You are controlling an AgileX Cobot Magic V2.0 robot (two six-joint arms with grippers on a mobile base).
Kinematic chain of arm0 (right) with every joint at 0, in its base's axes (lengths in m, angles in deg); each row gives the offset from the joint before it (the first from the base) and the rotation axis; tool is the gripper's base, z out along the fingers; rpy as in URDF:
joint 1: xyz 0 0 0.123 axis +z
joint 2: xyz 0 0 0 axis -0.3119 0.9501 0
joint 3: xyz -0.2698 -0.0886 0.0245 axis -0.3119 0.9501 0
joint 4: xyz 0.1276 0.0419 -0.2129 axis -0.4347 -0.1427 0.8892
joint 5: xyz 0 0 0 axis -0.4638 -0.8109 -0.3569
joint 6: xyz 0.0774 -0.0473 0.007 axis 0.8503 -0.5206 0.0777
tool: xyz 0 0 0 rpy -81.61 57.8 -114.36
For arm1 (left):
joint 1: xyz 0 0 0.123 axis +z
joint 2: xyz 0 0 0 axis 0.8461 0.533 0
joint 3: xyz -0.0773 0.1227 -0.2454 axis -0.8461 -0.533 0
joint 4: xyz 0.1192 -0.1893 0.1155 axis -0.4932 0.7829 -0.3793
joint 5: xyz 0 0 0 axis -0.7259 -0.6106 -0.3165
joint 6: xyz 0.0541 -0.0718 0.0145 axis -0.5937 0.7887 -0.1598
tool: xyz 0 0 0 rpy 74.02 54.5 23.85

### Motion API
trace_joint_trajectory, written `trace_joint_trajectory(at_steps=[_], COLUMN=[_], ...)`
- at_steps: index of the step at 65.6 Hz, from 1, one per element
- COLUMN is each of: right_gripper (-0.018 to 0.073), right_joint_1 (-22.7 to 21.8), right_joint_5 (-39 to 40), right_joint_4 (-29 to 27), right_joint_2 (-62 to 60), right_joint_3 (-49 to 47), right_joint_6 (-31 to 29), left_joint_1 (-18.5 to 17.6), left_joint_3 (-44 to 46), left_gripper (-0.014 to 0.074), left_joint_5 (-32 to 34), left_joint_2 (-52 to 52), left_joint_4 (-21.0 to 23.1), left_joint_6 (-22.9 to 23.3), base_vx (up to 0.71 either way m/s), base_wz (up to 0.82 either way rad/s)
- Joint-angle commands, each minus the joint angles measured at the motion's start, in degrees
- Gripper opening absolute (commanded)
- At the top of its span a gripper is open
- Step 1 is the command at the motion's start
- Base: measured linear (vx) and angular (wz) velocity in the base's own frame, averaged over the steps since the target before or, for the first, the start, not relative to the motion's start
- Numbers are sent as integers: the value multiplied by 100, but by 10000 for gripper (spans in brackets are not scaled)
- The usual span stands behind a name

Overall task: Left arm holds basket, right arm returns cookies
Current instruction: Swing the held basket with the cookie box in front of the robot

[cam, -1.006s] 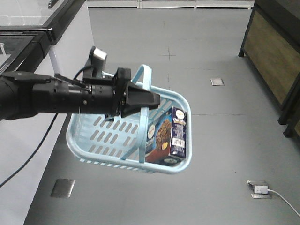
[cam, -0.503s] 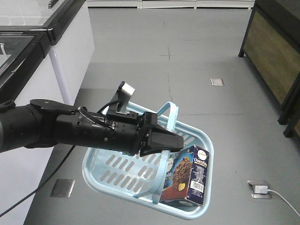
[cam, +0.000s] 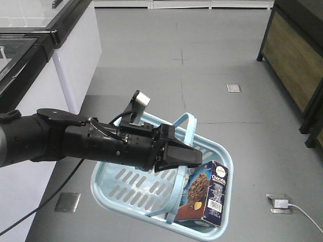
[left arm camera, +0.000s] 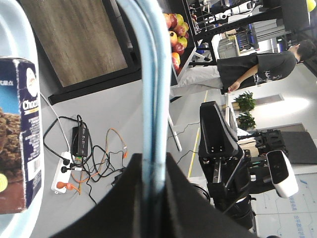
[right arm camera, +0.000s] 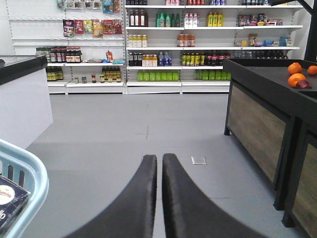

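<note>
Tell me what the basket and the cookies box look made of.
The basket looks like moulded plastic, light blue, faintly glossy: slotted walls, thin loop handles. The cookies seem packed in printed cardboard, smooth finish: flat panels, crisp folded edges, barcode.

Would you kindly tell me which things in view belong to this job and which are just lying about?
Job: basket; cookies carton inside it; left gripper, shut on its handle; right gripper, shut, empty.
Lying about: power strip with cables; oranges; floor socket; stocked shelves.
</note>
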Motion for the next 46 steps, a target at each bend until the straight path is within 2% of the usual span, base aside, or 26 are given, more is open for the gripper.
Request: trace_joint_trajectory(at_steps=[1, 46], right_gripper=[-6, -6], right_joint_1=[-6, -6], right_joint_5=[432, 432], right_joint_4=[56, 56], right_joint_2=[-73, -73], right_joint_3=[104, 104], right_joint_6=[-6, -6], left_joint_1=[-24, -24], left_joint_3=[147, 147], left_gripper=[-4, -3], left_joint_5=[-354, -349], left_joint_2=[-358, -358], left_joint_4=[707, 707], left_joint_6=[-29, -29], base_vx=[0, 0], base_wz=[0, 0])
